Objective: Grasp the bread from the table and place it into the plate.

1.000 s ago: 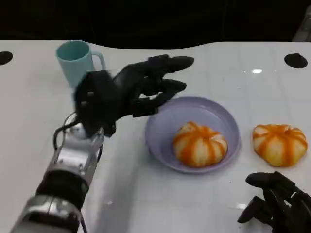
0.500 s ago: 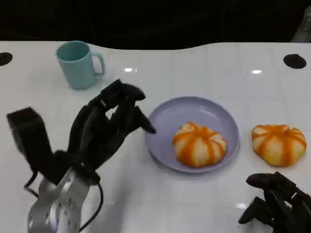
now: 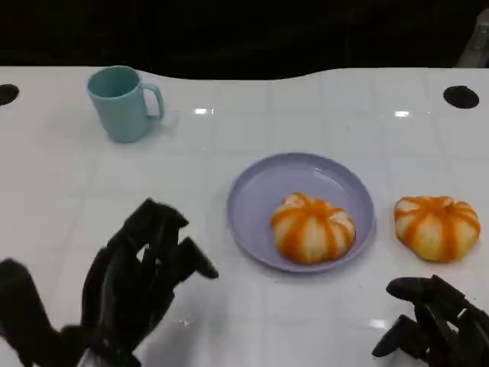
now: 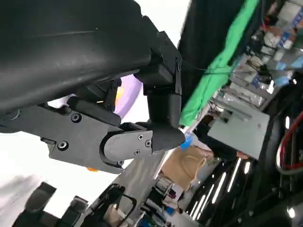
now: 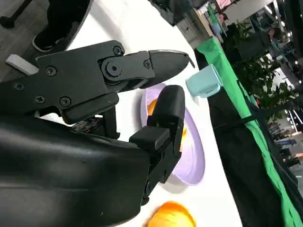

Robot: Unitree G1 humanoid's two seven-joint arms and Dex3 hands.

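Bread is in two places on the white table (image 3: 252, 321): one orange-striped bun (image 3: 313, 227) sits inside the lavender plate (image 3: 256, 195), toward its right half, and a second bun (image 3: 437, 226) lies on the bare tabletop just right of the plate, apart from its rim. Nearest the camera, the left hand (image 3: 141, 279) hangs low at the lower left, its dark fingers nearly closed and holding nothing, well clear of the plate's left edge. At the lower right corner the right hand (image 3: 432, 325) rests near the table edge, fingers apart and empty, just in front of the second bun without touching it. In the right wrist view the plate (image 5: 191, 161) shows past the black fingers, with the loose bun (image 5: 171, 215) close beside that hand. Farther back on the left stands a teal mug (image 3: 121, 102), upright, handle to the right, well apart from the plate.
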